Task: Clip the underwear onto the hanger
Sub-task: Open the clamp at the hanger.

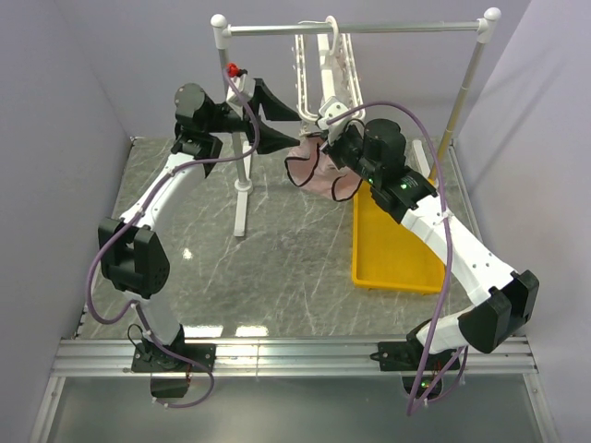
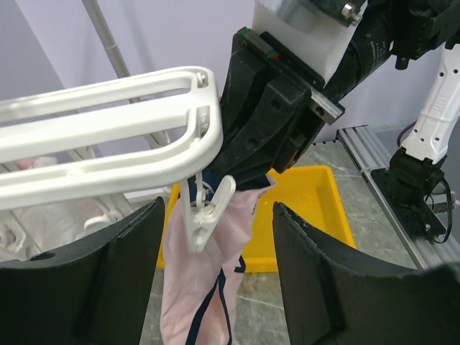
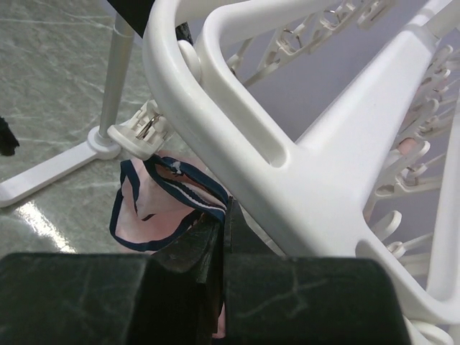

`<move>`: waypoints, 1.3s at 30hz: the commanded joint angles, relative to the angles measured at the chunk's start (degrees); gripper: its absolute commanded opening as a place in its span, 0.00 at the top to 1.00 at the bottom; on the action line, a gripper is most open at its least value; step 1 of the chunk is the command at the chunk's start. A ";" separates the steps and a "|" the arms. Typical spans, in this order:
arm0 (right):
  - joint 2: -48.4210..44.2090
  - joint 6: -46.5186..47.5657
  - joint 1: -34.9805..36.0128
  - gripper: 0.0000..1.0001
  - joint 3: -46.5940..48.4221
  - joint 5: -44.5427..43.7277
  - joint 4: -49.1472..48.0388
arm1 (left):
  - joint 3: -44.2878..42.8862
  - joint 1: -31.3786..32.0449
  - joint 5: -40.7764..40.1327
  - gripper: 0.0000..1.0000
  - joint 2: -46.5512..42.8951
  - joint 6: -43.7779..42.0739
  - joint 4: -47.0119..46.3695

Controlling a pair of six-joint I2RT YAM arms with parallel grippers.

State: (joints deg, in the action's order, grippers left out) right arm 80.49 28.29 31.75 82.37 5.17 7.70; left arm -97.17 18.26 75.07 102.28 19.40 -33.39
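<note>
The white hanger [image 1: 325,74] hangs by its hook from the grey rail; its bars show in the left wrist view [image 2: 108,144] and the right wrist view [image 3: 287,158]. The pale pink underwear with navy trim [image 1: 319,169] hangs below its near end. My right gripper [image 3: 226,208] is shut on the waistband of the underwear [image 3: 154,205], just under the frame. A white clip [image 2: 208,215] dangles against the underwear [image 2: 208,273]. My left gripper [image 2: 215,280] is open, a finger on each side of the clip and fabric, touching neither.
A yellow tray [image 1: 392,245] lies on the marble table at the right, under the right arm. The grey rail stand [image 1: 242,189] with white ball ends stands at the back; its left post and foot are beside the left arm.
</note>
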 commanded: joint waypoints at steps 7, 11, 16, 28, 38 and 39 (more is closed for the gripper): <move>-0.60 0.09 0.24 1.00 1.83 -0.95 -5.07 | -3.91 1.69 -4.93 0.33 -0.15 -4.54 4.90; -0.68 0.01 0.24 1.00 1.92 -0.69 -4.98 | -4.08 2.30 -5.90 0.33 -0.50 -8.14 9.29; -0.68 -0.08 0.24 1.00 2.27 -0.16 -4.28 | -4.70 2.74 -8.35 0.34 -0.77 -10.25 12.29; -1.04 0.27 0.24 1.00 1.74 0.72 -3.66 | -5.23 3.45 -8.97 0.39 -0.85 -10.78 12.91; -1.21 0.53 0.24 1.00 1.74 0.90 -3.22 | -4.35 3.54 -9.77 0.35 -1.56 -8.67 10.45; -1.21 0.53 0.24 1.00 1.74 1.07 -3.22 | -4.26 3.54 -9.94 0.35 -1.82 -8.85 10.36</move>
State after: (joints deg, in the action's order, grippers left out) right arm 80.49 28.42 31.75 82.37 5.89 6.85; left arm -99.68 21.47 65.89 102.28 10.11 -20.29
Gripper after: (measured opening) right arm 0.015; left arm 0.647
